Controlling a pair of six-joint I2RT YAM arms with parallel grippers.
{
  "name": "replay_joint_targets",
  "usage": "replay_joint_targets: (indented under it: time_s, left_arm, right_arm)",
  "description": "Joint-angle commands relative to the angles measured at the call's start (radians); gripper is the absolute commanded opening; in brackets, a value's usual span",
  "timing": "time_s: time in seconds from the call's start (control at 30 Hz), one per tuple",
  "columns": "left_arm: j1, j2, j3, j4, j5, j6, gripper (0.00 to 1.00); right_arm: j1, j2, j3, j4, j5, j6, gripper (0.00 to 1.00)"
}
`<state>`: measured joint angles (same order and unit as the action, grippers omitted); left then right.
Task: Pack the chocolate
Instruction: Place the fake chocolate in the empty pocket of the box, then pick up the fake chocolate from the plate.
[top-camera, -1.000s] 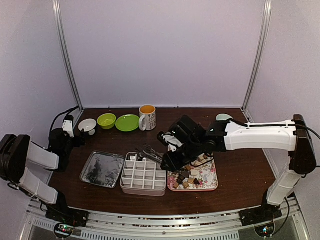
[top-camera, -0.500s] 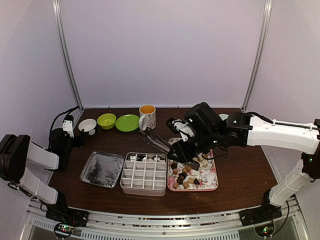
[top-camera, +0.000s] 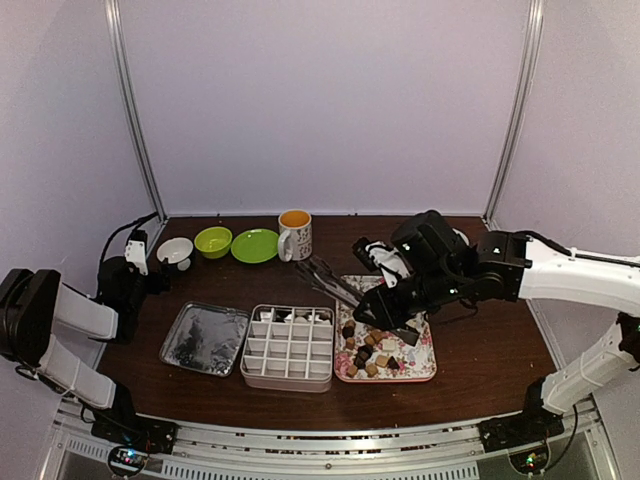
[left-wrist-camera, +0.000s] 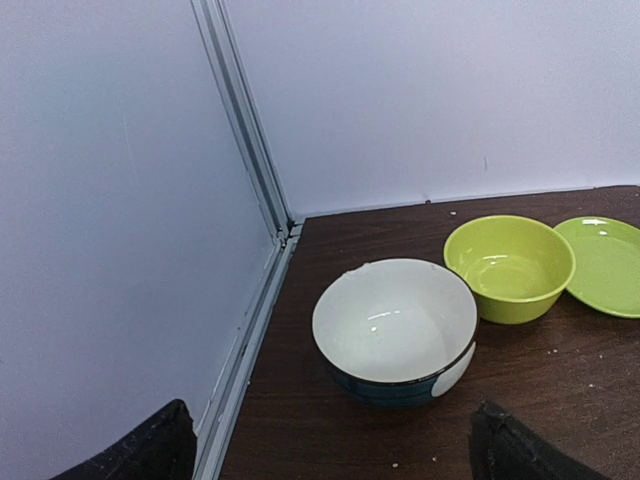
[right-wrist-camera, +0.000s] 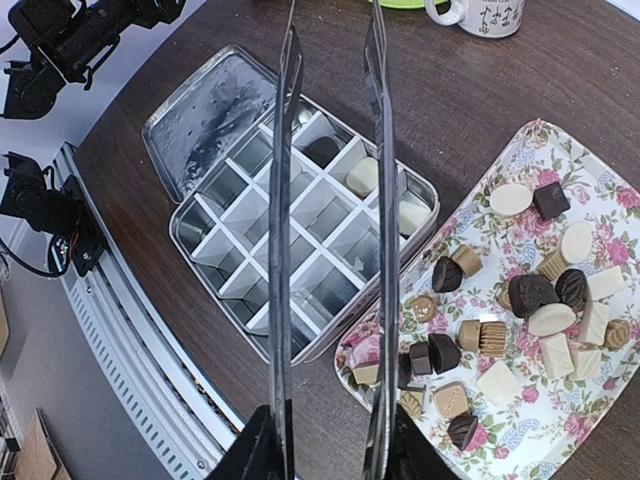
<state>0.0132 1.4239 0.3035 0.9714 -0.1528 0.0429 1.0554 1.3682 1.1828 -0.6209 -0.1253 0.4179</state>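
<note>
The chocolate lies as several dark, tan and cream pieces on the pink floral tray, and shows closer in the right wrist view. The tray's rim shows there too. A grey compartment box stands left of the tray. It holds a dark piece and two cream pieces in its far row. My right gripper hangs over the tray's left part, shut on thin metal tongs. The tongs' arms stand apart and empty above the box. My left gripper is open and empty at the far left.
The box's metal lid lies left of the box. A white bowl, a green bowl and a green plate stand at the back left. A mug stands behind the box. The left wall is close to my left gripper.
My right arm has swung right and back with the tongs, from above the box to above the tray's left part. The left arm has not moved.
</note>
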Motion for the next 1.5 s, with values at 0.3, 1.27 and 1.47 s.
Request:
replay_joint_targets:
  time_s: [0.3,1.27,1.47]
  left_arm:
    - [0.007,0.001,0.022,0.052,-0.001,-0.006,0.98]
    - [0.006,0.001,0.022,0.052,-0.002,-0.006,0.98]
    - [0.006,0.001,0.022,0.053,-0.002,-0.007,0.98]
  right_arm:
    - [0.002,-0.104,-0.070,-0.058,0.061,0.026,0.34]
    - [-0.004,-0.371,-0.306,-0.250,0.105,0.129,0.34]
    - [-0.004,-0.378,-0.316,-0.259,0.104,0.135,0.34]
